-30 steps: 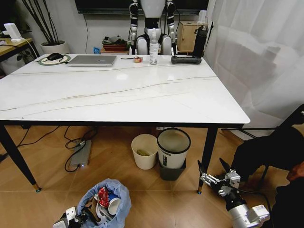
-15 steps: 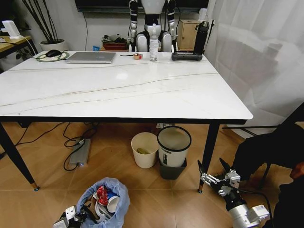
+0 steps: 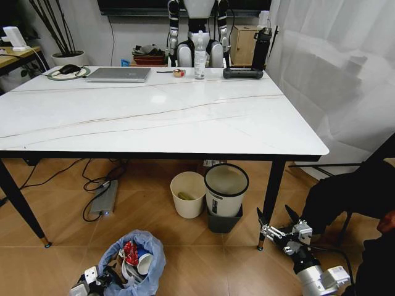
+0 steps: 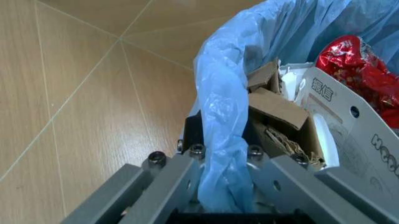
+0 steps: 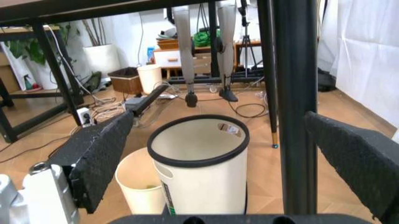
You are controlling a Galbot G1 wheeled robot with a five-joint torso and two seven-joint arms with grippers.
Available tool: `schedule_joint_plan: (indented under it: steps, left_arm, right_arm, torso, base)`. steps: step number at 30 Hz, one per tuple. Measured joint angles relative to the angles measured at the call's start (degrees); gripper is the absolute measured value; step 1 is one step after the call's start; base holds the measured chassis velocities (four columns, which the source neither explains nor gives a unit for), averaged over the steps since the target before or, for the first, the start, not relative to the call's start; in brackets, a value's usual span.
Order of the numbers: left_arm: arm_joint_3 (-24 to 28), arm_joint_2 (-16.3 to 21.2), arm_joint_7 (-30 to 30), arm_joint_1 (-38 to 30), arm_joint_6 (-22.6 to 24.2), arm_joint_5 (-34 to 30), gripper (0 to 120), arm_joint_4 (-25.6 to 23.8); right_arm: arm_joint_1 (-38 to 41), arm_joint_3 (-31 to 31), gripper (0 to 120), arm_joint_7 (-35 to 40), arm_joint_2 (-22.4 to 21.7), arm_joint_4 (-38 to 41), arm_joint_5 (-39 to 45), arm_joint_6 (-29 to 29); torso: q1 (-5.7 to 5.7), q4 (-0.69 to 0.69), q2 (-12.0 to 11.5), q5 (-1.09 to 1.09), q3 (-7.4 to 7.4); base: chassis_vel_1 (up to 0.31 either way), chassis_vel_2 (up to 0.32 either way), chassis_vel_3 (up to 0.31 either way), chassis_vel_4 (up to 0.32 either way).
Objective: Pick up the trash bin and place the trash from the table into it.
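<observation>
The trash bin, lined with a crinkly light-blue bag, is low over the floor in front of the table. My left gripper is shut on its bagged rim, the fingers pinching the blue plastic. Inside lies trash: brown cardboard, a red wrapper, a white printed box and a paper cup. My right gripper hangs open and empty near the floor beside the table's front right leg.
A cream round bin and a black-rimmed white bin stand under the table. A laptop, a clear bottle, a black bar and a mouse line the far edge. Cables and a power strip lie on the floor.
The whole head view has shifted a little, so the camera moved. The bin stays held in my left gripper and the right gripper keeps its place.
</observation>
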Motion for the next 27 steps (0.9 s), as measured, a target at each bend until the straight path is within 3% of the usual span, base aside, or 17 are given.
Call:
schedule_joint_plan:
  steps: [16,27]
  left_arm:
    - [0.0,0.2,1.0,-0.5,-0.9,0.3,2,1.3]
    - [-0.5,0.2,1.6,0.6,-2.6,0.3,43,0.1]
  right_arm:
    - [0.0,0.0,100,0.0,0.0,0.0,0.0,0.0]
    - [0.0,0.0,100,0.0,0.0,0.0,0.0,0.0]
  torso:
    - [0.09,0.0,0.2,0.0,0.15]
    - [0.13,0.0,0.3,0.0,0.2]
  base:
    - [0.0,0.0,0.0,0.0]
    - [0.0,0.0,0.0,0.0]
